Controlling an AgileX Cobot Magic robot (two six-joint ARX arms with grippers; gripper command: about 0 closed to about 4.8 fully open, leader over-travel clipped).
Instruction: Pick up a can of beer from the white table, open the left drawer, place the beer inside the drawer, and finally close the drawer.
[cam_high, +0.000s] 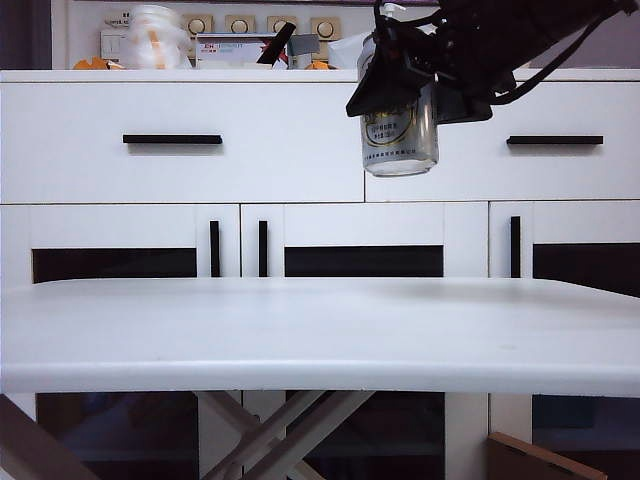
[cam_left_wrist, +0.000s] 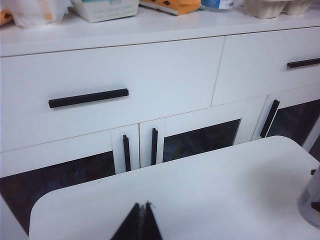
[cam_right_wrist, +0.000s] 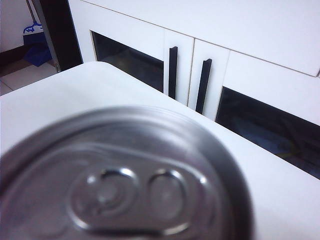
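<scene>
The right gripper (cam_high: 405, 85) is clamped on the can (cam_high: 399, 135), holding it high over the table (cam_high: 320, 330), in front of the drawers; the left gripper (cam_left_wrist: 140, 222) is pressed together, high over the table, facing the left drawer (cam_left_wrist: 110, 90).

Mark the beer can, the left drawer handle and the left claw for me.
beer can (cam_high: 400, 135): exterior view, on its label.
left drawer handle (cam_high: 172, 139): exterior view, mid-bar.
left claw (cam_left_wrist: 141, 216): left wrist view, shut fingertips.
</scene>
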